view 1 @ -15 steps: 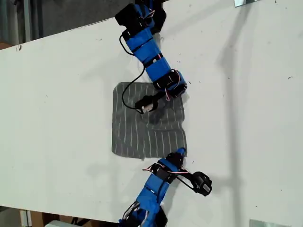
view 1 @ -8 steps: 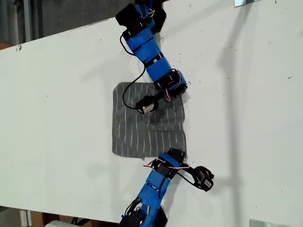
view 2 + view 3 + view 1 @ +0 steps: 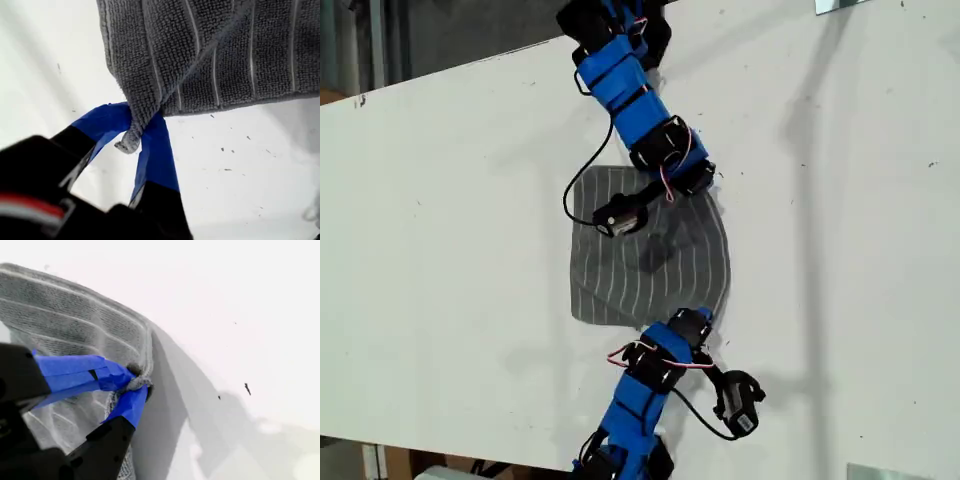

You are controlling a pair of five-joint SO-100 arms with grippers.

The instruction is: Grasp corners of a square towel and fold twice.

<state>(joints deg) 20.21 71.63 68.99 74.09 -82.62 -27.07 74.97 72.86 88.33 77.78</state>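
Note:
The grey striped towel [image 3: 640, 270] lies on the white table, bowed out toward the exterior view's right. My first gripper [image 3: 697, 320], on the arm at the exterior view's bottom, is shut on the towel's near right corner [image 3: 131, 141], and the cloth [image 3: 210, 50] stretches away from it. My second gripper [image 3: 705, 181], on the arm at the exterior view's top, is shut on the far right corner [image 3: 136, 384], with the towel [image 3: 65, 310] spread beside it. The two corners at the exterior view's left [image 3: 578, 315] rest on the table.
The white table [image 3: 440, 220] runs wide around the towel. Its far edge [image 3: 440, 78] crosses the exterior view's upper left. Wrist camera modules on cables hang beside each arm [image 3: 738, 398] [image 3: 616, 215]. Dark specks mark the tabletop [image 3: 247, 137].
Both arms have shifted, and now both hold the right-hand corners. The towel has slid toward the exterior view's right. Its shape went from a flat square to a bulged one.

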